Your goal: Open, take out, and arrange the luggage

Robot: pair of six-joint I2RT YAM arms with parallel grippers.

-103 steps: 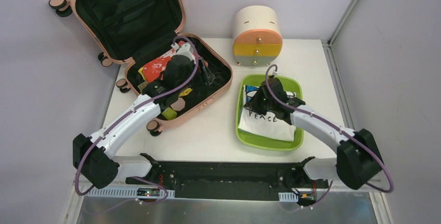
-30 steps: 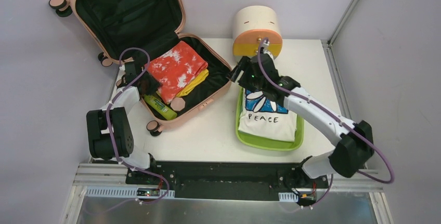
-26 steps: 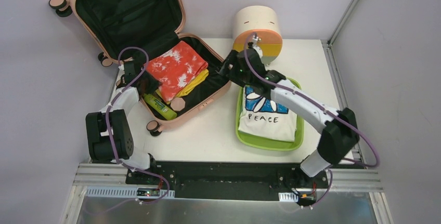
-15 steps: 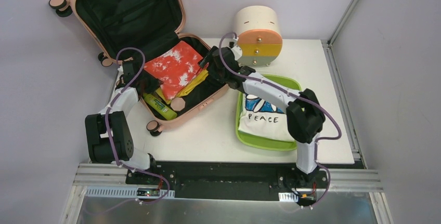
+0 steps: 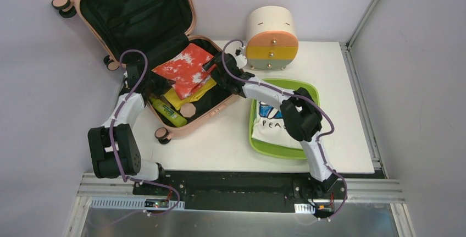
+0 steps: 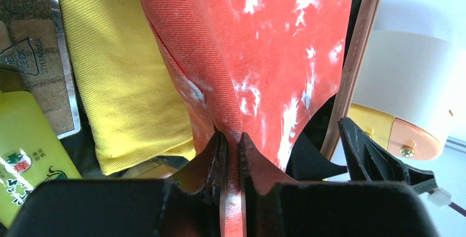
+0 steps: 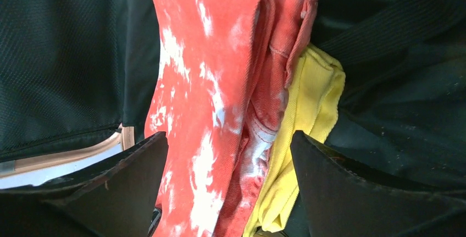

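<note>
Top external view: you had the luggage (image 5: 137, 17) open at the far-left corner of the tabletop (image 5: 220, 143), lid raised. Its lower half held a red cloth (image 5: 184, 69) lying on a yellow cloth (image 5: 189, 89).
Left tool: your left tool (image 6: 231, 138) was clenched on a pinch of the red cloth (image 6: 264, 55) at its left corner, the fabric squeezed flat between the fingers.
Right tool: your right tool (image 7: 228, 138) was released and held nothing. Its fingers stood wide on either side of the cloth's opposite end, and whether they touched it could not be told.
Deciding relation: the red cloth (image 7: 203, 83) lay straight ahead of the right tool. Its long axis ran away from the wrist between the fingers, so they spanned its width.
Nearer arm: both were at the cloth, one at each end, and only the left had hold.
Likely step: closing the right tool on the red edge for a two-ended lift.
Risk, as a judgement: the yellow cloth (image 7: 313, 88) lay just beside and under that edge, so it could have been caught too.
</note>
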